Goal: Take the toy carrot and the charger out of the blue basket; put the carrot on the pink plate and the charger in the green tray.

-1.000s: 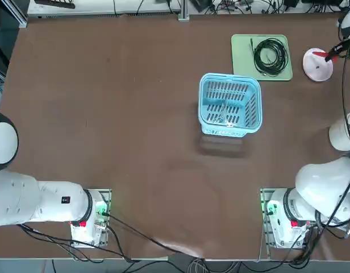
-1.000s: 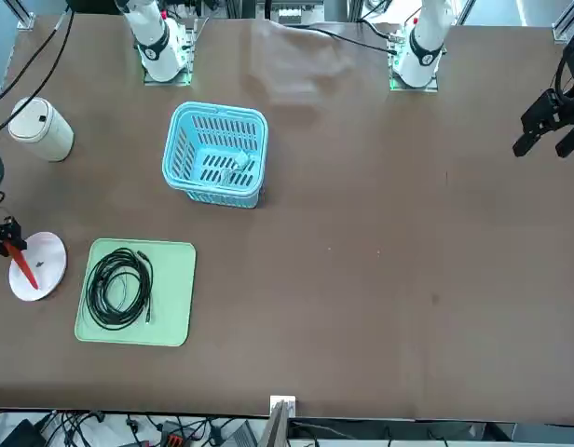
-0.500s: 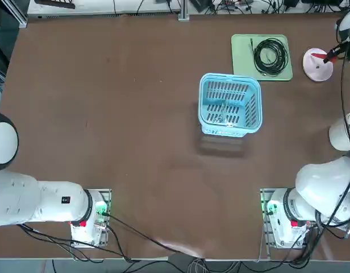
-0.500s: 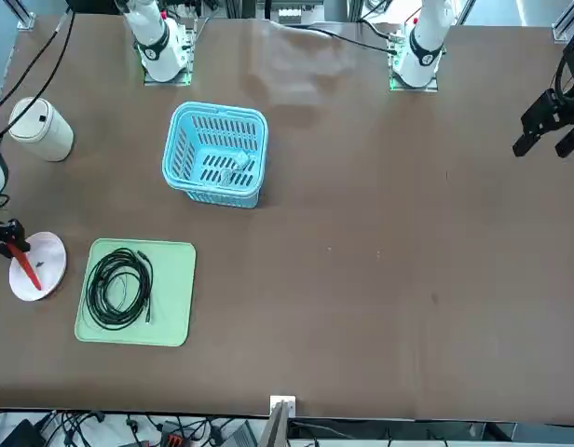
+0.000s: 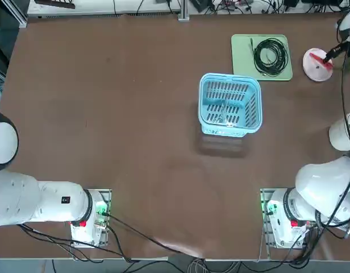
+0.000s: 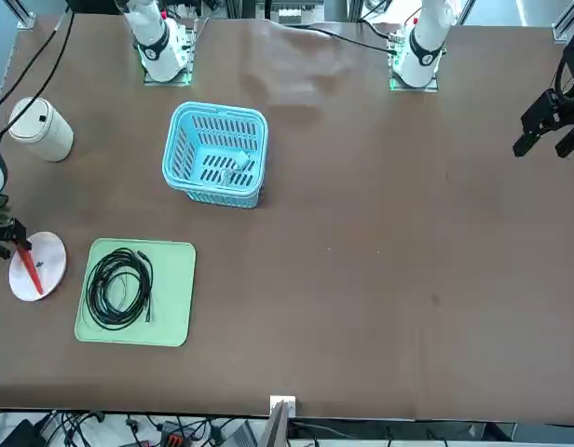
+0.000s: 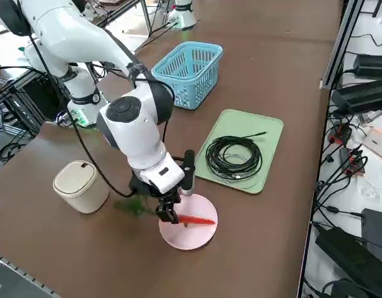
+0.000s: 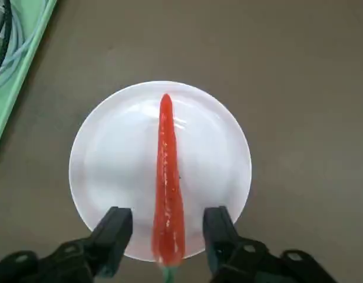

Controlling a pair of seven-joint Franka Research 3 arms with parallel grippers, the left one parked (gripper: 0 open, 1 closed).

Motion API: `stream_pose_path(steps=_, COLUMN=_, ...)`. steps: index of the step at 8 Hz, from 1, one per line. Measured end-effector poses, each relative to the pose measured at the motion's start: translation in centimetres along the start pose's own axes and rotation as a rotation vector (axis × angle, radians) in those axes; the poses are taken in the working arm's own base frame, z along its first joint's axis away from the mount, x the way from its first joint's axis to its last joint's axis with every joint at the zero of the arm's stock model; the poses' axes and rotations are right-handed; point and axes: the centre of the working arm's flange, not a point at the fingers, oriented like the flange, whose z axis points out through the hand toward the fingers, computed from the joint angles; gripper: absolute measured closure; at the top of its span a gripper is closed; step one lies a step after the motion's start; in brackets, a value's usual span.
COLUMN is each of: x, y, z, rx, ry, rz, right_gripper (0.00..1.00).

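Red-orange against the pale pink plate [image 8: 105, 159], the carrot [image 8: 168, 200] lies across one side of the dish, its tip inside the rim and its leafy green top [image 7: 135, 205] reaching out past the edge. The right gripper [image 8: 168, 215] is at the plate — fingers apart, one on each side of the carrot, with gaps showing between. The charger [image 6: 239, 161], small and pale, is in the blue basket [image 6: 217, 198]. A coiled black cable [image 7: 234, 159] lies on the green tray [image 7: 268, 129], near the plate — and a white canister [image 7: 82, 187] stands on the table [image 7: 271, 248].
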Motion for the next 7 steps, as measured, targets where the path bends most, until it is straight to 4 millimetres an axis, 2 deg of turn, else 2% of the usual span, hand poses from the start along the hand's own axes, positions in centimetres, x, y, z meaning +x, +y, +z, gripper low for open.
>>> stream_pose_path(steps=2, x=0.1, y=0.0, z=-0.1, rx=0.0, ry=0.002, rz=-0.002, right_gripper=0.13)
stream_pose_path(steps=3, x=0.3, y=0.0, z=-0.4, rx=-0.003, ry=0.008, rz=-0.003, right_gripper=0.04)
stream_pose_path(steps=5, x=1.0, y=-0.2, z=-1.7, rx=0.013, ry=0.023, rz=0.005, right_gripper=0.0)
stream_pose_path(steps=6, x=1.5, y=-0.5, z=-3.4, rx=0.033, ry=0.022, rz=0.004, right_gripper=0.0)
stream_pose_path(steps=7, x=2.4, y=-1.3, z=-6.3, rx=0.058, ry=0.014, rz=0.003, right_gripper=0.0)
